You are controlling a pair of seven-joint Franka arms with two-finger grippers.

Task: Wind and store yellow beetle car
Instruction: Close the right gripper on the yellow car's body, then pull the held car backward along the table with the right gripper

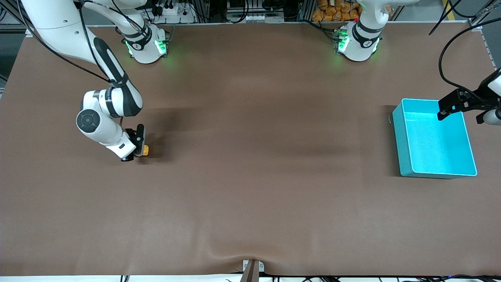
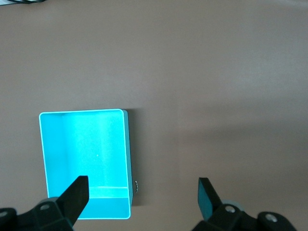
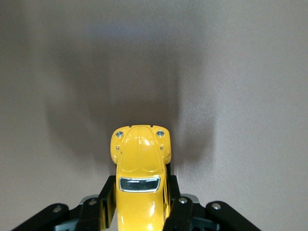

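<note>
The yellow beetle car (image 1: 145, 150) sits low at the brown table toward the right arm's end, only its yellow tip showing past the hand. My right gripper (image 1: 137, 148) is shut on it. In the right wrist view the car (image 3: 139, 178) has its rounded hood pointing away and its body between the black fingers (image 3: 107, 202). The cyan bin (image 1: 433, 138) stands toward the left arm's end, empty inside. My left gripper (image 1: 458, 106) hangs open and empty over the bin's edge farthest from the front camera. The left wrist view shows the bin (image 2: 85, 161) below the open fingertips (image 2: 79, 190).
The brown table mat (image 1: 250, 156) has a soft wrinkle near its front edge at the middle. Both arm bases (image 1: 146, 45) stand along the table's edge farthest from the front camera. A small clamp (image 1: 252, 270) sits at the front edge.
</note>
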